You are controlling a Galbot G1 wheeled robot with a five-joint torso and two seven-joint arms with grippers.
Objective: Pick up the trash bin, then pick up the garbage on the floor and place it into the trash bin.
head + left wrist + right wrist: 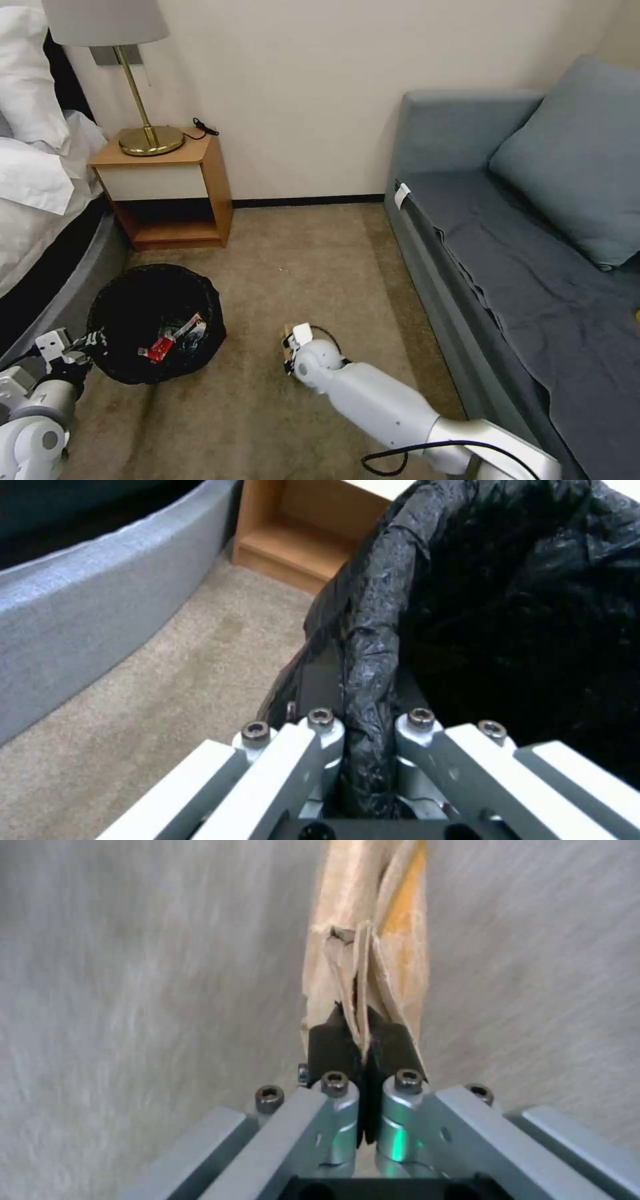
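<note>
Your right gripper is nearest, its fingers pinched tight on the paper, a crumpled tan scrap, creased and stiff-looking, with an orange streak on one fold. From the head, that gripper sits at about 6 o'clock over the carpet, the paper barely peeking past it. Your left gripper has its fingers closed narrow on the bin's rim, black liner bunched between them. The bin is at 8 o'clock, round, its mouth wide, the liner glossy and crinkly, with a red-and-white packet already lying inside.

You look to be mid-pickup of the paper. It has cleared the floor, and the carpet behind it is smeared. Next you need to carry it toward 8 o'clock, above the rim, then let go over the mouth.
</note>
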